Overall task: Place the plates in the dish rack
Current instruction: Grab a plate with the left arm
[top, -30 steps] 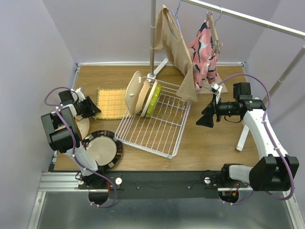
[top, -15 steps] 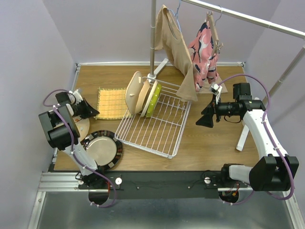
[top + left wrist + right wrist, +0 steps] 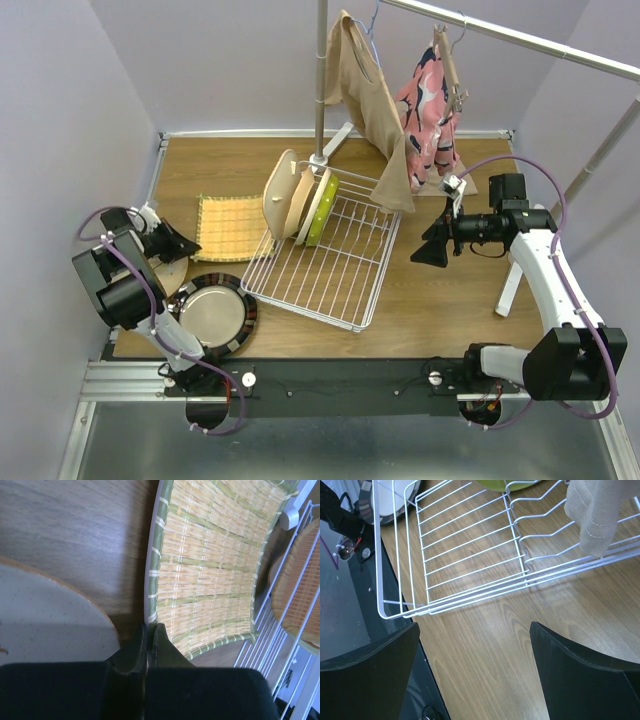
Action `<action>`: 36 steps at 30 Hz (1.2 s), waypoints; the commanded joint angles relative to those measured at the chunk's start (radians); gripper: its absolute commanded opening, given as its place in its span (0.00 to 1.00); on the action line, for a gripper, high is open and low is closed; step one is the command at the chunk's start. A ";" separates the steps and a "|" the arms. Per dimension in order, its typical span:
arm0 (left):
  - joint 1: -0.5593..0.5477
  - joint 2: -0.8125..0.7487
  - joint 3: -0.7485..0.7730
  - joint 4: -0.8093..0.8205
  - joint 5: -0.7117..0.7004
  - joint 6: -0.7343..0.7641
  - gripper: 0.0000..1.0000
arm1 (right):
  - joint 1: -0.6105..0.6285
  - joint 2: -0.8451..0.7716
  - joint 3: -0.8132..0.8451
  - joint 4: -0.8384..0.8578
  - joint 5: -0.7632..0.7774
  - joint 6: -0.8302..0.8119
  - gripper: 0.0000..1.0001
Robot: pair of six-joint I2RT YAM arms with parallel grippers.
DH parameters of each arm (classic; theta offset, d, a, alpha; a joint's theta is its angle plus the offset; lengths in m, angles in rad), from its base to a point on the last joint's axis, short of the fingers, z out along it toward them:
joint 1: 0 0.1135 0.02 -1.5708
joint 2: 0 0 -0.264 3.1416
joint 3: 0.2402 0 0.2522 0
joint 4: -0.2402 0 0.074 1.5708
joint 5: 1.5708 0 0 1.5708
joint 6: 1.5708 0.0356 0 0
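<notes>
1. Left gripper (image 3: 149,631) jaws are pressed shut, tips at the edge of the square yellow woven mat (image 3: 210,565); right gripper (image 3: 474,627) jaws are wide, holding nothing.
2. Some round plates (image 3: 285,200) stand in the white wire dish rack (image 3: 345,270); a dark-rimmed silvery plate (image 3: 212,313) and a cream plate (image 3: 45,610) lie flat on the wooden table (image 3: 440,300).

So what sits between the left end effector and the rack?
The woven mat, seen in the top and left wrist views.
</notes>
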 commanded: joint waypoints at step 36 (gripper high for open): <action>0.087 -0.086 -0.009 0.315 0.153 -0.253 0.00 | 0.011 -0.019 0.228 -0.010 0.028 0.004 1.00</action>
